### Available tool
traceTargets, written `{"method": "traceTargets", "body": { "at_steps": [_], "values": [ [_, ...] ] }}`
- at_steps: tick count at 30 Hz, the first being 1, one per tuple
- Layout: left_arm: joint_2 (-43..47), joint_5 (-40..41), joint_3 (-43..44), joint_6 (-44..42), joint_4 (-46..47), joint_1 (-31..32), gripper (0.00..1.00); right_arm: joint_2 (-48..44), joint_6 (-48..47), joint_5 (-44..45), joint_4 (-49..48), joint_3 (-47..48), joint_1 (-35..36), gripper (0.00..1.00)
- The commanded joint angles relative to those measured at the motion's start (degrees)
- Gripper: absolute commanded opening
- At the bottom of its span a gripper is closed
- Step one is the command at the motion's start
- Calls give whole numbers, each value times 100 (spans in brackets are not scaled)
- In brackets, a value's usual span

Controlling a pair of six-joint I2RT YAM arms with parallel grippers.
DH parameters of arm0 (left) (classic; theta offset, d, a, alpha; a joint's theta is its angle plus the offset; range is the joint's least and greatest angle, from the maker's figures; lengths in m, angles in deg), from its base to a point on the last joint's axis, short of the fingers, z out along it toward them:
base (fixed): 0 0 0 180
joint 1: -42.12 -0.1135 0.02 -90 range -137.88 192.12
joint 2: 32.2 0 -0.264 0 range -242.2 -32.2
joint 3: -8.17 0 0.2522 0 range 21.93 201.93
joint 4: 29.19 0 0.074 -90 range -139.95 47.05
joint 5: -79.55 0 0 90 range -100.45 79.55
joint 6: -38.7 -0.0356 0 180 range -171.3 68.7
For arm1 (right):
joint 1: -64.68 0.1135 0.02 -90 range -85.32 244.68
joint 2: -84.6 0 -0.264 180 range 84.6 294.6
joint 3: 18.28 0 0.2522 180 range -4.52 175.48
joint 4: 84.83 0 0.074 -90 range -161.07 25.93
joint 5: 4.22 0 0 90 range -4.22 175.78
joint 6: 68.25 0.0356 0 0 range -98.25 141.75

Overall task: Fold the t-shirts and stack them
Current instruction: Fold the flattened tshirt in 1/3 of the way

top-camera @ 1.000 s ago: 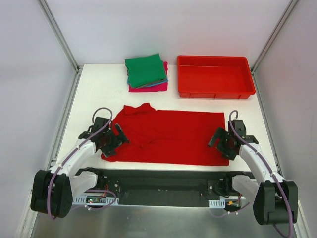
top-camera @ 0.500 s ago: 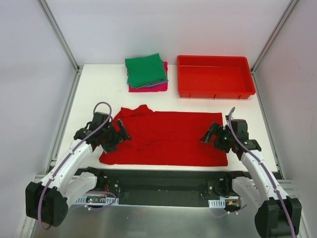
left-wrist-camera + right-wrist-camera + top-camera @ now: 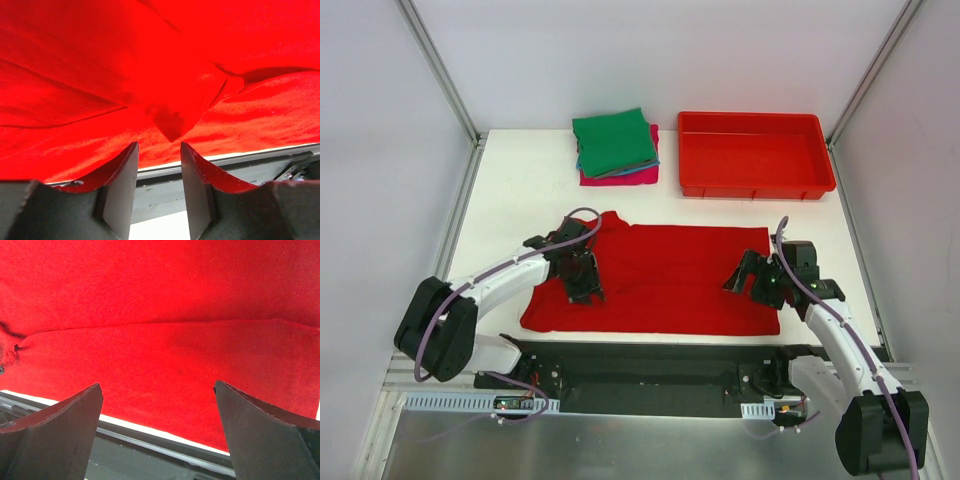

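Observation:
The big red t-shirt (image 3: pixel 670 275) lies spread flat near the table's front edge, with a sleeve bunched at its upper left. My left gripper (image 3: pixel 588 288) hovers over the shirt's left part. In the left wrist view its jaws (image 3: pixel 159 146) stand narrowly apart with nothing between them, and a folded cloth flap (image 3: pixel 172 117) lies just beyond the tips. My right gripper (image 3: pixel 742 280) sits above the shirt's right end, open wide (image 3: pixel 157 387) over flat red cloth (image 3: pixel 160 300). Folded t-shirts (image 3: pixel 615 145) are stacked at the back, green on top of teal-blue and magenta.
A red plastic bin (image 3: pixel 755 152) stands at the back right, beside the folded stack. A black strip (image 3: pixel 650 365) runs along the near edge below the shirt's hem. Metal frame posts (image 3: pixel 445 85) rise at both back corners.
My left arm swung right from the shirt's left edge onto the cloth and its jaws narrowed from wide open. The right gripper shifted slightly up and left, still wide open.

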Motion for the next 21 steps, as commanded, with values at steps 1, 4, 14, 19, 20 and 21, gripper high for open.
{"method": "traceTargets", "body": {
  "at_steps": [1,4,14,19,20,21],
  "values": [
    [-313,45,337,-84,60,204,35,-24,-233,176,125,-30,9,96],
    [-533,80,469,-93,77,257,30,47,-268,158,99,-21,9,96],
    [-990,353,759,-417,69,274,0,12,-391,360,90,-21,1,96],
    [-1148,301,1145,-1119,77,274,0,29,-365,448,81,-13,-8,96],
    [-1218,283,1242,-1269,77,274,0,21,-356,474,73,-21,-17,96],
    [-1315,318,1374,-1384,86,274,0,29,-356,492,72,-30,-26,96]
  ]
}}
